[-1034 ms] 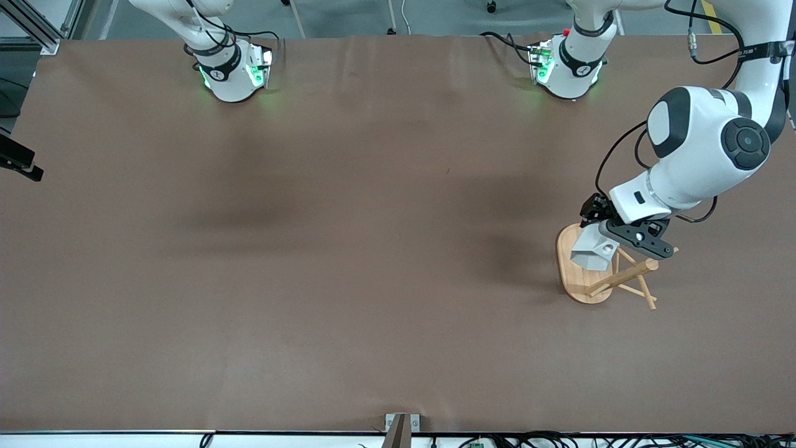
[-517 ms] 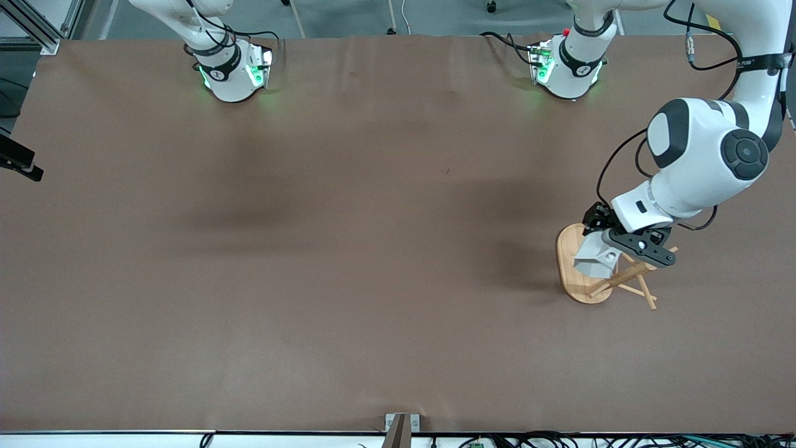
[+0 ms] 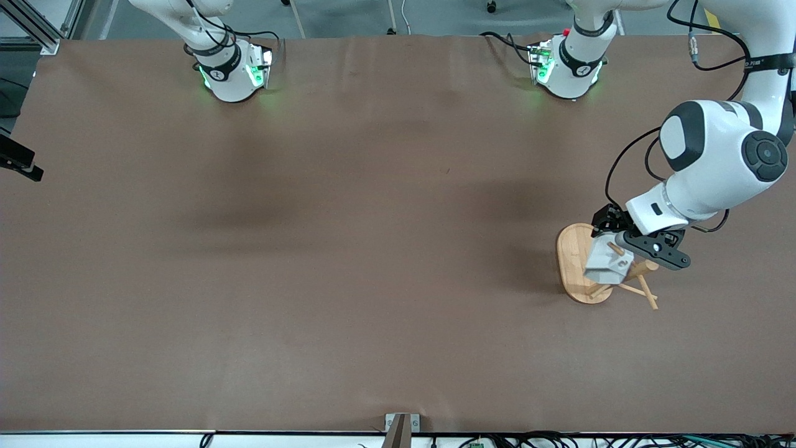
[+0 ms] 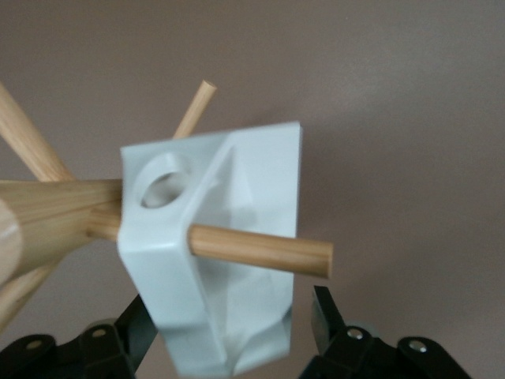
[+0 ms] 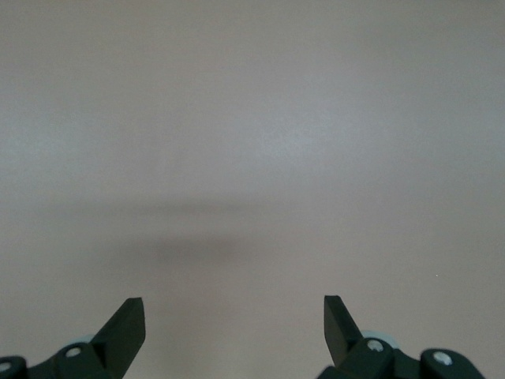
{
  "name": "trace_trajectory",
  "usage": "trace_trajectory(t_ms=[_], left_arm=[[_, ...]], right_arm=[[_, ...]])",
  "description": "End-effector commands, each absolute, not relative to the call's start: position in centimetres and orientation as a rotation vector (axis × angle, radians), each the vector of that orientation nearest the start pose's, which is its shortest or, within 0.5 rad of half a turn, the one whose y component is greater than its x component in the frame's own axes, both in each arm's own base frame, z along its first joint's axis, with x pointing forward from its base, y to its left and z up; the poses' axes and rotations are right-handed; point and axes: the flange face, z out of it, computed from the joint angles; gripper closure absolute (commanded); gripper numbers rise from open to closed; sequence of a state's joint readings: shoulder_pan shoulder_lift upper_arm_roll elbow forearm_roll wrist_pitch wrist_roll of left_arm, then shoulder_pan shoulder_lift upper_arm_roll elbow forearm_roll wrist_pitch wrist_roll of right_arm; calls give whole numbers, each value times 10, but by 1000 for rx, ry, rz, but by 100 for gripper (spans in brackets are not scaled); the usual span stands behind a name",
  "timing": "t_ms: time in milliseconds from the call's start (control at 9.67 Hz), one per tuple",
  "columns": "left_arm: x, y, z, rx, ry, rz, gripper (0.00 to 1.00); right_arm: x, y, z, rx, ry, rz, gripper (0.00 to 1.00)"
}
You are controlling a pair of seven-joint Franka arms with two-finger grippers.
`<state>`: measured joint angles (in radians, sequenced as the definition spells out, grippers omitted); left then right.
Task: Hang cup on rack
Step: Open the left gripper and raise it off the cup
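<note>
1. Left end effector [image 3: 612,246] hangs over the rack [image 3: 575,267] at the left arm's end of the counter [image 3: 348,249], just above the pegs.
2. Its fingers [image 4: 327,316] stand on either side of the cup [image 4: 217,245]. One sits clear of the cup's wall with a gap showing; whether the other presses the cup cannot be told, so the grip itself is uncertain.
3. White and faceted, the cup is up on the rack: a peg [image 4: 260,249] runs along its handle side and sticks out past it, and the handle's round hole [image 4: 162,181] lies next to the post [image 4: 55,217]. Whether that peg passes through the hole cannot be told.
4. In the front view the cup [image 3: 606,264] is tilted, over the rack's oval base and against the crossing pegs.
5. Right end effector [image 5: 233,324] is spread open with nothing between the fingers, over bare counter; that arm waits.
</note>
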<state>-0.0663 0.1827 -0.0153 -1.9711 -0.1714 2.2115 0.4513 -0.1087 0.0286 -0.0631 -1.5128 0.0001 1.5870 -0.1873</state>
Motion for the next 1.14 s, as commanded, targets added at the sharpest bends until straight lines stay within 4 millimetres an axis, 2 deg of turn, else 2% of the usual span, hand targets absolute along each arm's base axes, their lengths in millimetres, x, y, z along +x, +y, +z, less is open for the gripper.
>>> trace_trajectory(t_ms=[0, 103, 310, 621, 724, 828, 931, 1034], left_arm=[[600, -53, 380, -3224, 674, -138, 0], [603, -53, 394, -3221, 671, -173, 0], [595, -54, 425, -3262, 476, -185, 0], [573, -51, 492, -3241, 352, -140, 0], [567, -51, 520, -3171, 288, -87, 0], [564, -60, 550, -3142, 223, -39, 0], [561, -52, 572, -3143, 185, -10, 0], [556, -54, 589, -3143, 189, -14, 0]], right_arm=[[550, -95, 640, -3155, -5, -75, 0], [550, -95, 640, -3155, -2, -75, 0], [551, -95, 640, -3156, -2, -77, 0], [550, -96, 640, -3156, 0, -77, 0], [550, -96, 640, -3156, 0, -77, 0], [550, -96, 640, -3156, 0, -77, 0], [550, -96, 640, -3156, 0, -77, 0], [550, -97, 640, -3156, 2, -77, 0]])
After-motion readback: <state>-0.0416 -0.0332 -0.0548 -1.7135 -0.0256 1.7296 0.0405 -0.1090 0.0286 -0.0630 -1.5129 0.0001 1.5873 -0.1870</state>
